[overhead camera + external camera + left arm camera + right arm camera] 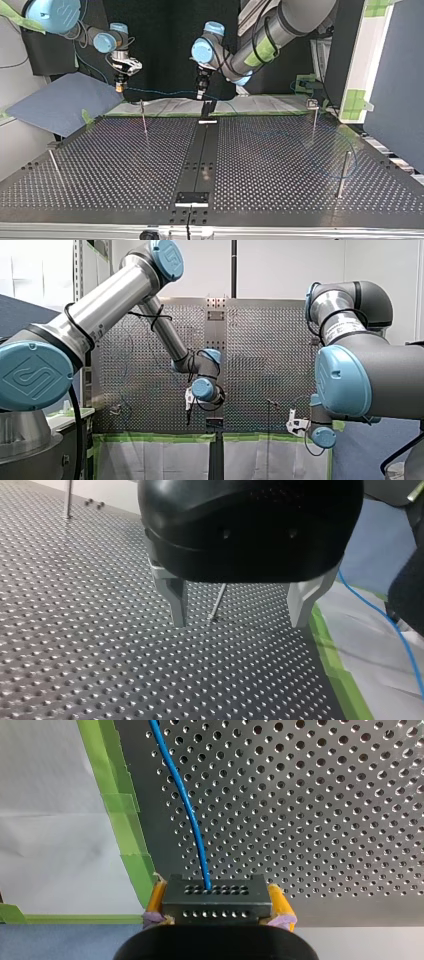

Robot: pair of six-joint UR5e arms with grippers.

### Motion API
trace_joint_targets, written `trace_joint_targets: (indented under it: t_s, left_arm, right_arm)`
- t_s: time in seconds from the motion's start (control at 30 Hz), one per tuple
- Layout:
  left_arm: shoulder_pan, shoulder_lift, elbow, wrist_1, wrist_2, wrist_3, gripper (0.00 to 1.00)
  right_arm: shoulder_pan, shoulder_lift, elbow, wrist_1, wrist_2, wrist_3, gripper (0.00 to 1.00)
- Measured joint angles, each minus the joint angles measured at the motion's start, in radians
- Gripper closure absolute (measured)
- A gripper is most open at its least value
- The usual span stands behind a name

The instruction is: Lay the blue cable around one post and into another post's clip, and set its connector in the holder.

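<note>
Clamping the connector (216, 906), my right claw (217, 895).

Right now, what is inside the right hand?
The right hand is shut on a black connector, clamped between yellow pads; the blue cable leaves its front. The connector's rear is covered by the hand's body.
</note>
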Motion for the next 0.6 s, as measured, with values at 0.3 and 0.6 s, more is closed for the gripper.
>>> trace_joint_targets:
  t_s: [0.3,0.6]
  left_arm:
    - [0.003,-0.068,0.001,0.068,0.000,0.026,0.00]
    - [0.006,-0.145,0.067,0.145,0.001,0.032,0.00]
  right_arm:
    - [0.000,0.000,0.000,0.000,0.000,0.000,0.83]
    - [0.003,0.000,0.000,0.001,0.000,0.000,0.83]
